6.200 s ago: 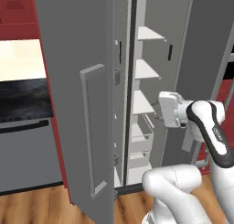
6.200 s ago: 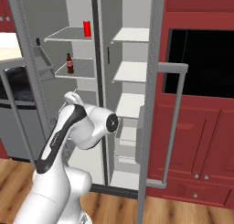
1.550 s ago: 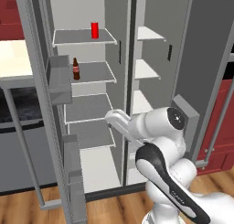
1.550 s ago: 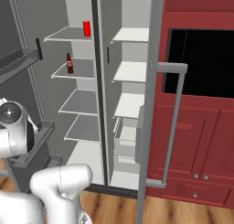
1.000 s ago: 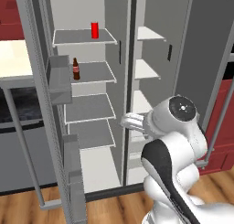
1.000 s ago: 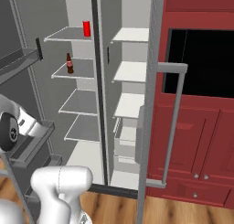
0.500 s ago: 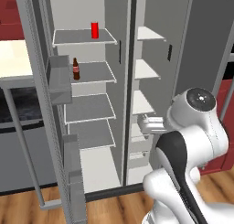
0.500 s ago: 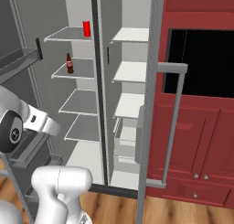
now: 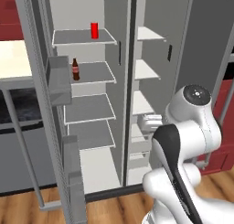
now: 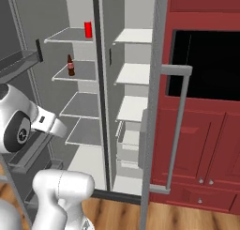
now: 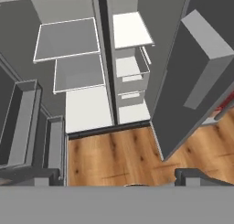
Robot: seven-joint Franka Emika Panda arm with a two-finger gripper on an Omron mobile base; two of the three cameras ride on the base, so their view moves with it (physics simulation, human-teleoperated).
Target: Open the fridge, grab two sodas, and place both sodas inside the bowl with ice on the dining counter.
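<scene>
Currently the fridge (image 9: 123,95) is seen with both doors swung wide, its long axis running upright from the wood floor (image 11: 119,157) to the top of both base views. Taken from the dark centre divider (image 9: 130,81) of the fridge, the left compartment is stacked with four pale grey shelves, and the right compartment holds narrower shelves with drawers below them.

On the top shelf (image 9: 82,37) left of the divider, the red can (image 9: 94,29) is set upright, close to the shelf's front edge and nearer the divider than the outer wall. One shelf lower (image 9: 91,73), the brown bottle (image 9: 76,69) stands upright with its neck pointing up, toward the outer side, farther from the divider than the can. In the right base view the can (image 10: 88,29) and the bottle (image 10: 70,65) are seen on the same two shelves, well apart from each other. The two lower shelves hold nothing that can be made out.

The left door carries grey bins (image 9: 59,79) on its inner face; whether anything lies in them cannot be told.

The gripper (image 11: 116,178) is held low in front of the fridge, well below the can and bottle, looking down toward the fridge's base and the floor. Its fingers (image 11: 43,175) are spread wide apart with nothing between them.
</scene>
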